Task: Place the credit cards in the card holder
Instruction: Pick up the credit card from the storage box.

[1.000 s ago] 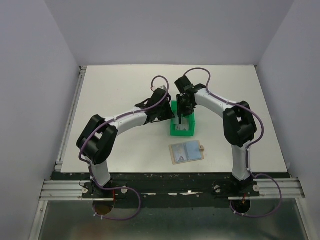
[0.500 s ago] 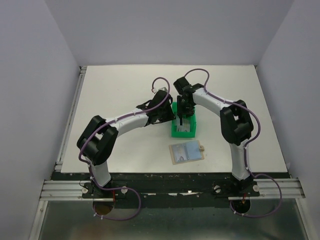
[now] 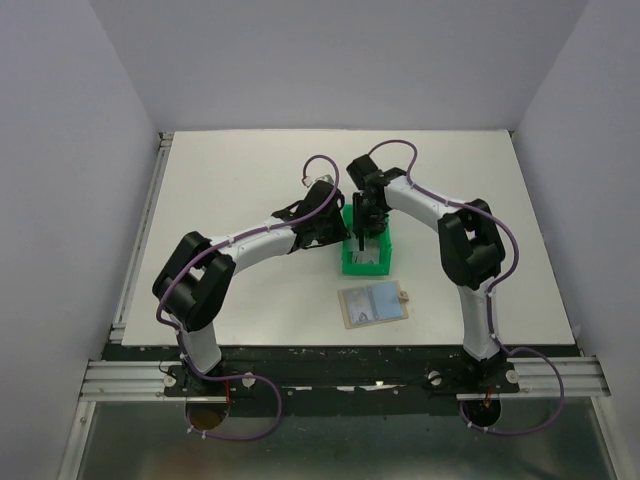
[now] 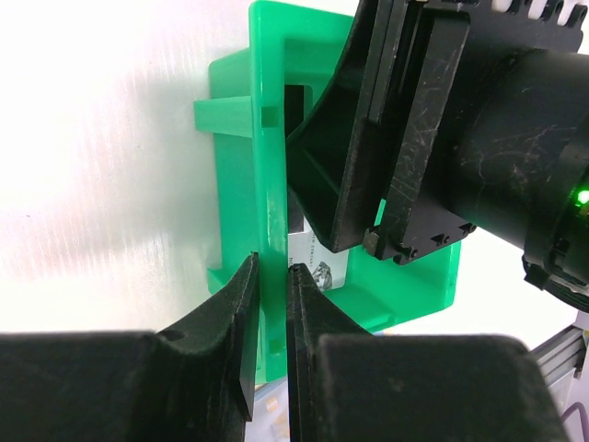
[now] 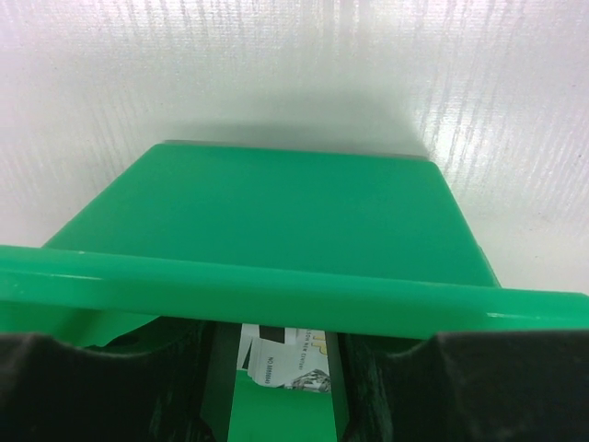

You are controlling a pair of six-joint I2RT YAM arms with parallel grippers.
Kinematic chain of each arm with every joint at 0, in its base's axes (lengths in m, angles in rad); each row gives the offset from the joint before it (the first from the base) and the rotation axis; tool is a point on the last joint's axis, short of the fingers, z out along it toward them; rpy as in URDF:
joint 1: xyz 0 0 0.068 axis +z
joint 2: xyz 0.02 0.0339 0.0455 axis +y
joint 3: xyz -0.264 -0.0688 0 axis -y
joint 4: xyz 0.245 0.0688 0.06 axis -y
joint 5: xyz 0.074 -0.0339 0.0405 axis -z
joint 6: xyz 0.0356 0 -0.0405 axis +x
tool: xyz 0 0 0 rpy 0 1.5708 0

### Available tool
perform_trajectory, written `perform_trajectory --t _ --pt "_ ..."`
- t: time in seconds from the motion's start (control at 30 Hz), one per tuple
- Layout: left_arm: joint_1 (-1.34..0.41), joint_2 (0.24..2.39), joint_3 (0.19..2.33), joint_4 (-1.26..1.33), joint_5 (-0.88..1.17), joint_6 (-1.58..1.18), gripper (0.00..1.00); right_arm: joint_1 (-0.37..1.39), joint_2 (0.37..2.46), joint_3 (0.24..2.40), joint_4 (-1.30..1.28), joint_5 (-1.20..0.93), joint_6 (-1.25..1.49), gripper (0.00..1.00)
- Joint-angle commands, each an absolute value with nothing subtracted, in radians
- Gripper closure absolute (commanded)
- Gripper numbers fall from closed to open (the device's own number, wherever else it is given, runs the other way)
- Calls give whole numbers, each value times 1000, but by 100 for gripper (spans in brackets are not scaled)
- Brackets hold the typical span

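From my station I count two arms, the left arm (image 3: 250, 240) and the right arm (image 3: 430, 205), over one worktop (image 3: 230, 180). On it I see one green bin (image 3: 364, 265) and one card holder (image 3: 374, 304). Of the cards (image 5: 285, 361) I count at least one, perhaps two overlapping; the cramped wrist views give no surer number.
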State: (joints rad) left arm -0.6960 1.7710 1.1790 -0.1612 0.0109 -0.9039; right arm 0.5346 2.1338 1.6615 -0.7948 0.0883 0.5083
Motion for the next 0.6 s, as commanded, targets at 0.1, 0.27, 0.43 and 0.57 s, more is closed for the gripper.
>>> perform_trajectory --t 0.1,0.27,0.43,0.57 --pt "-699 1740 1161 -150 -11 -911 82 529 2141 1651 -743 6 505 54" --pt "-699 1735 1160 -149 -9 -913 82 529 2131 1634 -709 -60 502 54" --pt "-698 1735 1157 -147 -11 -914 83 529 2105 1615 -683 -66 497 54" --pt "-698 1740 1158 -149 -8 -914 83 529 2077 1589 -660 -64 497 55"
